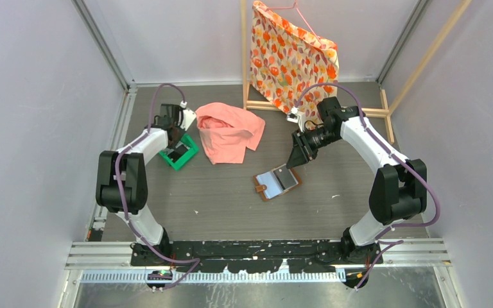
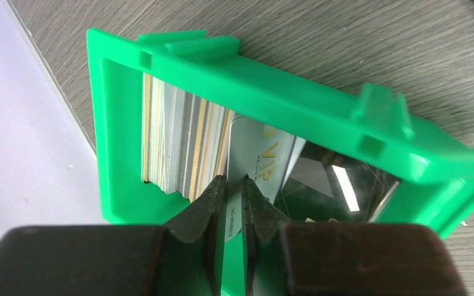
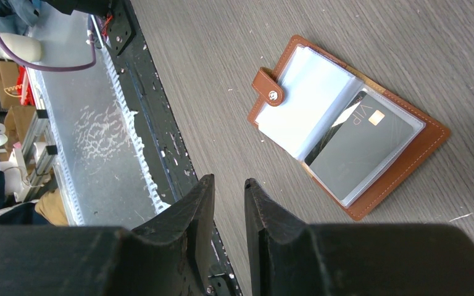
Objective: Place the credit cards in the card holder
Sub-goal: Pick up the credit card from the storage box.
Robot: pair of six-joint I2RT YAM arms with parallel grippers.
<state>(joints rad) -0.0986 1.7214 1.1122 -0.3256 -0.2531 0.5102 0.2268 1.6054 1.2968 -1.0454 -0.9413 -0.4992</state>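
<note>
While the top camera looks down, the left gripper (image 1: 176,137) dips into the green tray (image 1: 167,157) beside the pink cloth (image 1: 228,131). The right gripper (image 1: 293,159) hangs just above the open wallet (image 1: 277,183).

From the left wrist, its fingers (image 2: 210,203) pinch the edge of a grey card (image 2: 260,161) beside the upright stack of cards (image 2: 179,142).

From the right wrist, the jaws are slightly apart and empty. A silver card (image 3: 358,148) sits in the wallet's clear pocket.

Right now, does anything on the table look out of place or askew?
Only small things: a pink cloth lies crumpled beside the green tray, and in the tray one grey card leans away from the upright stack. Nothing looks spilled or damaged.
</note>
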